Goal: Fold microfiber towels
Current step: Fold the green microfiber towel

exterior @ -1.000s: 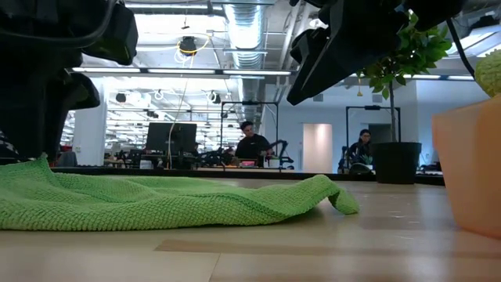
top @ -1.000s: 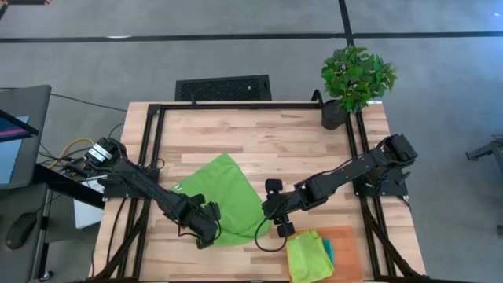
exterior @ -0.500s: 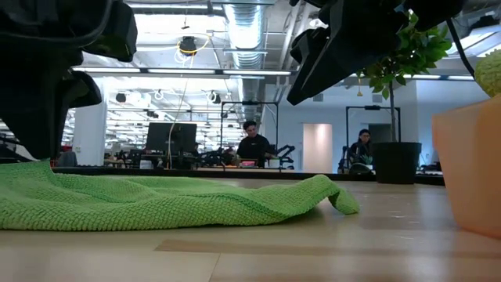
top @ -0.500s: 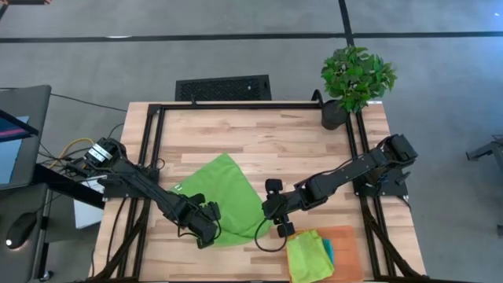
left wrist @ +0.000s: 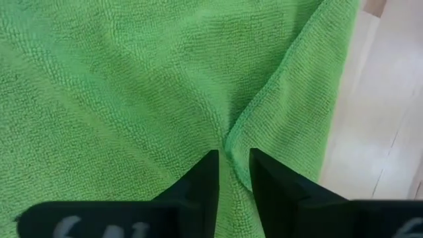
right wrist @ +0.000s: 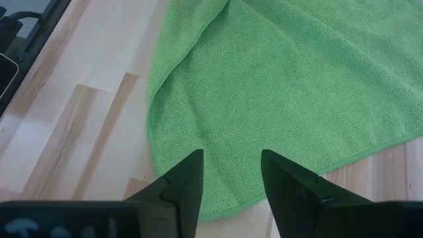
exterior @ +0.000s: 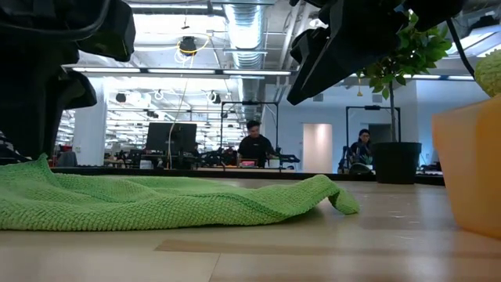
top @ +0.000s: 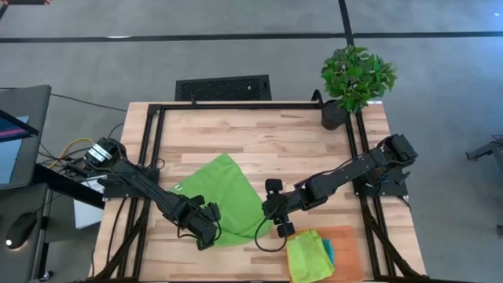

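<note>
Lime green towel (top: 222,198) lies spread near the middle of the tabletop (top: 267,141), and the left gripper (top: 206,229) sits at the towel's near-left corner with its fingers (left wrist: 205,178) almost closed above a raised fold of the cloth, holding nothing. The right gripper (top: 273,206) is poised at the towel's right edge with its fingers (right wrist: 188,175) parted and holding nothing. A folded yellow towel (top: 308,253) lies over a teal towel (top: 328,251) in an orange bin (top: 346,248) at the near-right edge of the tabletop, and a potted plant (top: 355,79) stands at the far-right corner.
</note>
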Motion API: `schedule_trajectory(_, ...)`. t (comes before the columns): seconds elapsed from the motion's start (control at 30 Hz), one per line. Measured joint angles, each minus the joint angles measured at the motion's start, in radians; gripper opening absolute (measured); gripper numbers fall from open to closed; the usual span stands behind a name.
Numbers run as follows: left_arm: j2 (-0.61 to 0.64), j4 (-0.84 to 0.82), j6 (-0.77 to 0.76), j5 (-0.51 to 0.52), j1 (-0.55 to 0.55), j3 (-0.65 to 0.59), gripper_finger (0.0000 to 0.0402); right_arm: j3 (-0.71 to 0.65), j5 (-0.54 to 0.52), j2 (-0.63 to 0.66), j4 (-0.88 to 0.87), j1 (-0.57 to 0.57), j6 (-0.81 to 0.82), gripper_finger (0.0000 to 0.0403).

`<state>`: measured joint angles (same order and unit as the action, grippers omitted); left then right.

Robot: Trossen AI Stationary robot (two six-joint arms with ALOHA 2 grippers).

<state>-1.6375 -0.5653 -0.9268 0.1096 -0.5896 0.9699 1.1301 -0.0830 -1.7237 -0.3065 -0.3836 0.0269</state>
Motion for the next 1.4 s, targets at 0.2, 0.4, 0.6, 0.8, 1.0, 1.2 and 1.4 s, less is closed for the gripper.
schedule_trajectory(0.2, 0.000, 0.000, -0.003, 0.005, 0.000, 0.000, 0.0097, 0.000, 0.000, 0.000, 0.000, 0.000, 0.000, 0.0173)
schedule_trajectory(0.4, 0.000, 0.000, -0.002, 0.007, 0.000, 0.000, 0.0098, 0.000, 0.003, 0.000, 0.000, 0.000, 0.000, 0.0172)
schedule_trajectory(0.6, 0.000, 0.000, -0.003, 0.007, 0.000, 0.000, 0.0098, 0.000, 0.003, 0.000, 0.000, 0.000, 0.000, 0.0172)
schedule_trajectory(0.8, 0.000, 0.004, -0.002, 0.010, 0.000, 0.000, 0.0098, 0.000, 0.003, 0.000, 0.000, 0.000, 0.000, 0.0171)
schedule_trajectory(1.0, -0.001, 0.054, -0.002, 0.010, 0.000, -0.011, 0.0098, 0.000, 0.004, 0.000, 0.000, 0.000, 0.000, 0.0173)
schedule_trajectory(1.2, -0.001, 0.049, 0.000, 0.006, 0.000, -0.044, 0.0098, 0.000, 0.004, 0.000, -0.001, 0.000, 0.000, 0.0171)
schedule_trajectory(1.4, -0.001, 0.063, 0.008, -0.042, 0.001, -0.057, 0.0098, 0.000, 0.004, 0.000, -0.003, 0.000, 0.000, 0.0173)
